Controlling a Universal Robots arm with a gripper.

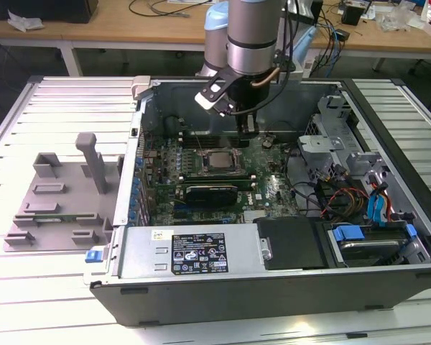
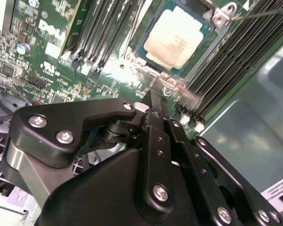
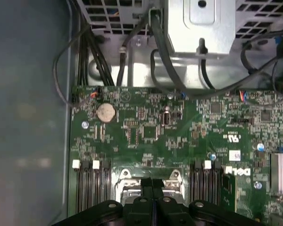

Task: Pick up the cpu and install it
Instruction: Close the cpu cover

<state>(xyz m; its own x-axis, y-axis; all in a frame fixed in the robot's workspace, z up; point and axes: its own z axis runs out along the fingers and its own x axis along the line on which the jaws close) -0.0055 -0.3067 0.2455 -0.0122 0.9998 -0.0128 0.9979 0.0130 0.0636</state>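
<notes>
Inside the open computer case [image 1: 287, 295], we see the gripper [image 2: 154, 101] hanging just above the motherboard [image 3: 146, 127]. Its two fingers [image 3: 147, 188] are pressed together with nothing between them. The cpu [image 2: 172, 37], pale and silvery, lies flat within the socket frame [image 1: 190, 164], apart from the fingers. In the exterior view the tips stand just beyond the frame's far corner, toward that view's right. In the second wrist view the chip lies ahead of them, past the frame's near edge. (The chip is square, so we find no long axis to align with.) We judge it seated; whether the frame's latch is fastened we cannot tell.
</notes>
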